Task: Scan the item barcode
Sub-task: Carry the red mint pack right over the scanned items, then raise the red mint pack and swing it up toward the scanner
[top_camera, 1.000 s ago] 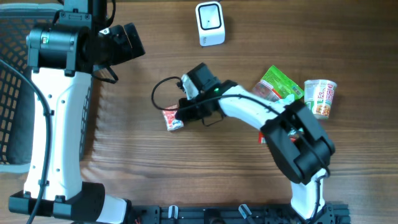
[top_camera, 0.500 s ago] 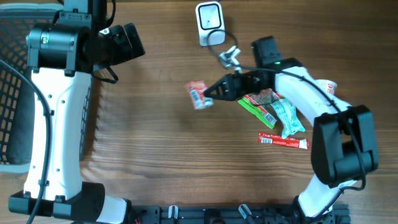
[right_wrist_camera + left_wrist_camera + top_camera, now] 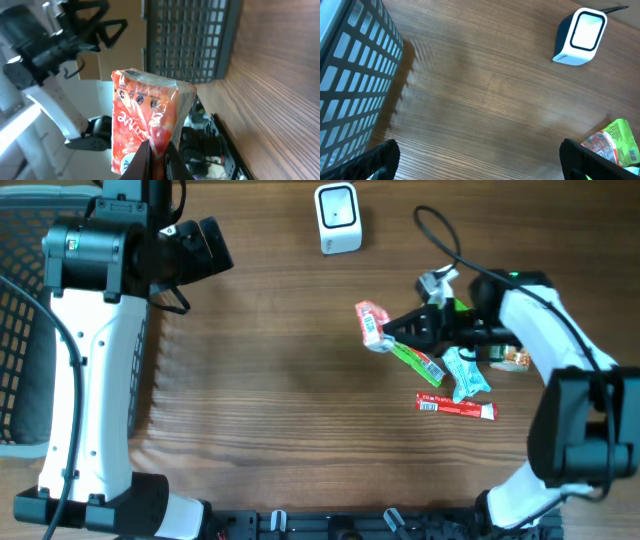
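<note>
At left, our left pincer (image 3: 479,159) stands wide open, holding nothing, beside the basket (image 3: 350,75). The white scanner (image 3: 338,218) sits at the counter's (image 3: 280,410) far edge. Right of it, our right pincer (image 3: 390,332) is clamped on the red packet (image 3: 371,323), apparently lifted. We judge pickup done, scan pending.

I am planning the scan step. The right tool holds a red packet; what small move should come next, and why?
Probably move the red packet toward the white scanner. The right tool pinches it, but it hangs apart from the scanner.
</note>
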Robot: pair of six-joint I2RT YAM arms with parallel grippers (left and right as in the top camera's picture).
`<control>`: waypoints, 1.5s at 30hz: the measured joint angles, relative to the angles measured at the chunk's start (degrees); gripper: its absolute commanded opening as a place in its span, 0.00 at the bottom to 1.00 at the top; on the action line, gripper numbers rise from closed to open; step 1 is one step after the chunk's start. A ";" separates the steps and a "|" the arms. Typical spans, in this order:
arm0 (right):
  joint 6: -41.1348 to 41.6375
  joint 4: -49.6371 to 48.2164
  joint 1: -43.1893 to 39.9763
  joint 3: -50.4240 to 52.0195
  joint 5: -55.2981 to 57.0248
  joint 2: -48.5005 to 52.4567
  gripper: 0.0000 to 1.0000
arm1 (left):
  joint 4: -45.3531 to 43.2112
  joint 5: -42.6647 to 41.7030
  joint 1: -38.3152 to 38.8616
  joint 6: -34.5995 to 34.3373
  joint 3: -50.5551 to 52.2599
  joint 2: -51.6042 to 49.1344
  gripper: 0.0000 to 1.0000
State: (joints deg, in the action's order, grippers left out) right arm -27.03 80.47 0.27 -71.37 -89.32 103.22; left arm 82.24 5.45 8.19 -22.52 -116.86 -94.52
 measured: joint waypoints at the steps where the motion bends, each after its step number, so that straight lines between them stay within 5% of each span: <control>1: -1.73 1.16 -0.11 0.00 0.00 -1.33 0.04 | 0.07 -0.02 0.00 0.00 0.00 0.00 1.00; 12: -6.51 3.28 0.07 0.00 0.00 -11.34 0.04 | 0.02 -0.02 0.00 0.00 0.00 0.00 1.00; 45: -7.04 -6.21 0.07 0.00 3.37 -11.47 0.04 | 0.02 -0.02 0.00 0.00 0.00 0.00 1.00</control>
State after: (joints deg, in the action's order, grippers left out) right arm -34.06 74.26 0.34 -71.37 -85.95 91.74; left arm 82.26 5.43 8.19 -22.52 -116.86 -94.52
